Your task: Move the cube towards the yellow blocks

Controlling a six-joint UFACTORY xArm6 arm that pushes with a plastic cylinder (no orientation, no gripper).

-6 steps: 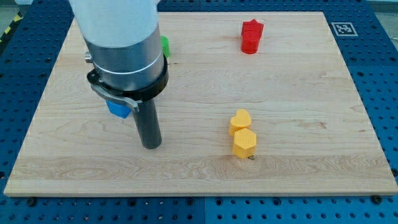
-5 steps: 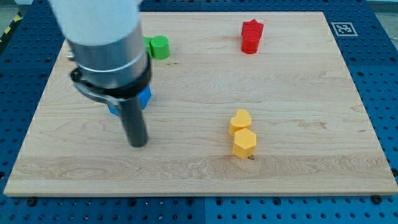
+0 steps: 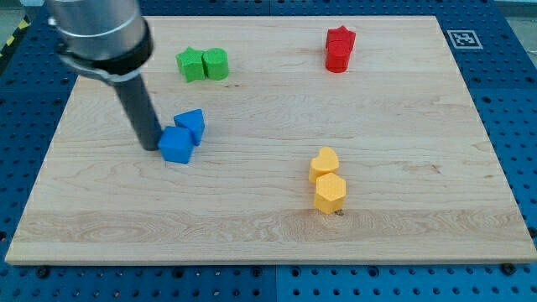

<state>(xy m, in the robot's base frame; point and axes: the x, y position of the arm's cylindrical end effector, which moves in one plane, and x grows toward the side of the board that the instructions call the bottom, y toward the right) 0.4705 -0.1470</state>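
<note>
A blue cube (image 3: 176,145) lies left of the board's middle. A second blue block (image 3: 191,124) touches it at its upper right. My tip (image 3: 149,146) is down on the board right at the cube's left side, touching or nearly touching it. Two yellow blocks sit to the right of the middle: a heart-shaped one (image 3: 324,162) and a hexagonal one (image 3: 330,193) just below it. They lie well to the right of the cube and a little lower.
Two green blocks (image 3: 202,64) stand side by side near the view's top left. Two red blocks (image 3: 340,49) are close together near the view's top right. A marker tag (image 3: 461,39) is on the blue table just right of the board's top right corner.
My tip has moved left and up, from below and right of the blue blocks to the cube's left side. The arm no longer covers the blue and green blocks.
</note>
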